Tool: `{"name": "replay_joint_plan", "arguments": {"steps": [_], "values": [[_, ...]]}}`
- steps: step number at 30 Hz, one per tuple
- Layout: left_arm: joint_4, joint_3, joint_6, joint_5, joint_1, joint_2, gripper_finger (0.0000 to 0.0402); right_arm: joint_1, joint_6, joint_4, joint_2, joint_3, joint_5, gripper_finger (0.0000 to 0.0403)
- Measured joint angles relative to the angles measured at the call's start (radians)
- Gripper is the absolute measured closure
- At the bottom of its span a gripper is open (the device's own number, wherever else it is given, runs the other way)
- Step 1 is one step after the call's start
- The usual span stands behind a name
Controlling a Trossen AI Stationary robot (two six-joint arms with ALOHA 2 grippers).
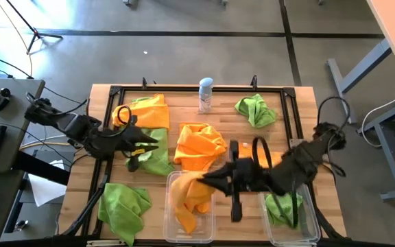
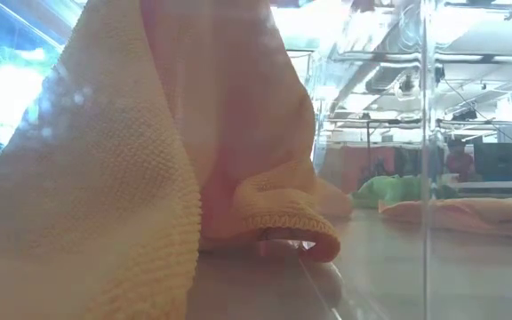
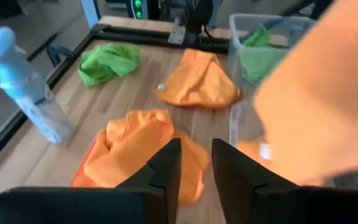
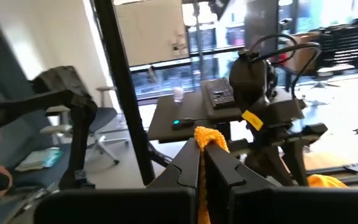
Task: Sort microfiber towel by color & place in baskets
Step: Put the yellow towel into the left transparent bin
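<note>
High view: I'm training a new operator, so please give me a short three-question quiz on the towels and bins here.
1. True or false: the right bin already holds a green towel.
2. What does the right tool grip? A) an orange towel B) the spray can C) nothing
3. Short answer: over which bin does that orange towel hang?

Key: 1 true. 2 A. 3 the left bin.
</note>
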Motion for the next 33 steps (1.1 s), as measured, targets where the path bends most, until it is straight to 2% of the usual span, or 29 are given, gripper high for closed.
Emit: {"name": "replay_joint_plan", "arguments": {"steps": [4, 7, 9, 13, 16, 24, 33], "values": [[-0.072, 0.0, -0.038, 0.0, -0.041, -0.043, 0.0325, 0.06, 0.008, -0.064, 0.086, 0.128, 0.152, 0.0403], [-0.098, -0.001, -0.045, 0.0, -0.07, -0.067, 0.0325, 0.084, 0.01, -0.081, 0.14, 0.171, 0.226, 0.0403], [-0.102, -0.001, -0.046, 0.0, -0.085, -0.077, 0.0325, 0.087, 0.04, -0.083, 0.152, 0.145, 0.248, 0.0403], [-0.102, -0.001, -0.045, 0.0, -0.11, -0.082, 0.0325, 0.054, 0.22, -0.163, 0.163, 0.064, 0.269, 0.0403], [-0.112, -0.001, -0.045, 0.0, -0.126, -0.081, 0.0325, 0.019, 0.336, -0.219, 0.174, -0.012, 0.222, 0.0403], [-0.12, -0.001, -0.045, 0.0, -0.165, -0.08, 0.0325, -0.056, 0.489, -0.211, 0.173, -0.225, -0.047, 0.0403], [-0.129, -0.001, -0.046, 0.0, -0.184, -0.079, 0.0325, -0.093, 0.536, -0.131, 0.173, -0.392, -0.203, 0.0403]]}}
